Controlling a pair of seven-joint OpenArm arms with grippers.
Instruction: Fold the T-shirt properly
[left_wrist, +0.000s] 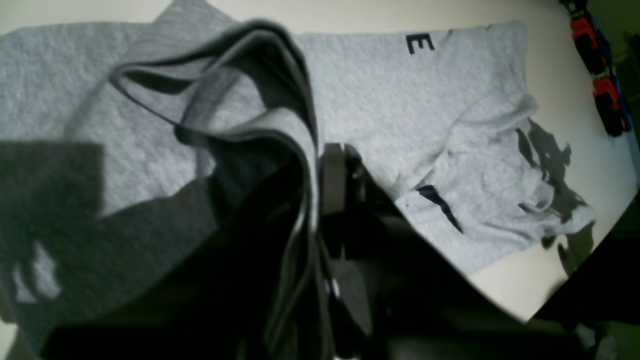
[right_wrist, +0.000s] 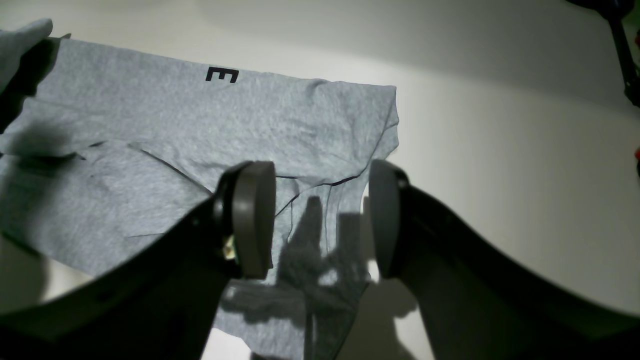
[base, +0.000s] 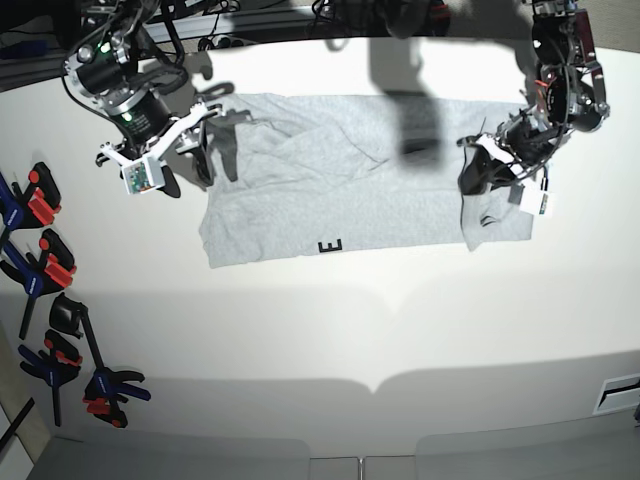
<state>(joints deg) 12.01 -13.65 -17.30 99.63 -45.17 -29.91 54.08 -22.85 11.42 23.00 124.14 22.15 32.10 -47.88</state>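
White tabletop (base: 330, 330), matte, with soft shadows along the near edge. Cluster of spring clamps (base: 50, 300) with black, orange and blue handles lies at its left edge in base view; two more show in left wrist view (left_wrist: 597, 75). Dark cables (base: 260, 20) beyond the far edge.

Left gripper (left_wrist: 320, 200) pinches bunched T-shirt (left_wrist: 380, 105) fabric.

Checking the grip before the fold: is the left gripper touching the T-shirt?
Touching. The left wrist view shows the left gripper shut on a bunched fold of the T-shirt.
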